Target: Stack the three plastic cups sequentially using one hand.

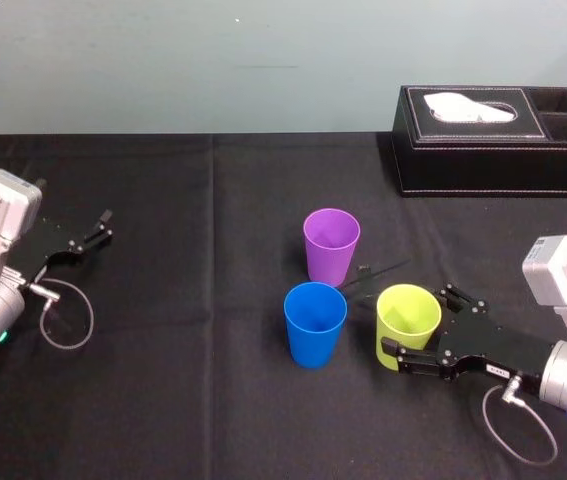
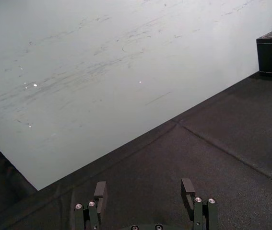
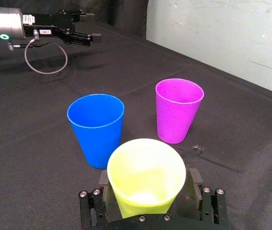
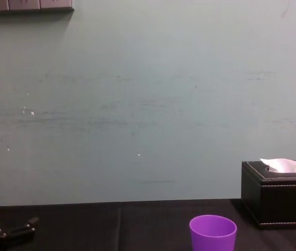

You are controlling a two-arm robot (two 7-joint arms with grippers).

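Three cups clustered upright on the surface (image 1: pixel 163 400), purple cup (image 1: pixel 331 245), blue cup (image 1: pixel 314 322) and yellow-green cup (image 1: pixel 408 315), the last straddled by the parted jaws of the right gripper (image 3: pixel 147 183) (poised, I judge, to clamp it), with the left gripper (image 1: pixel 106 226) parked aside, jaws apart.

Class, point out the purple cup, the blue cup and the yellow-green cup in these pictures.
purple cup (image 1: pixel 331 265), head view, on its outer wall.
blue cup (image 1: pixel 314 345), head view, on its outer wall.
yellow-green cup (image 3: pixel 145 177), right wrist view, on its inner wall.
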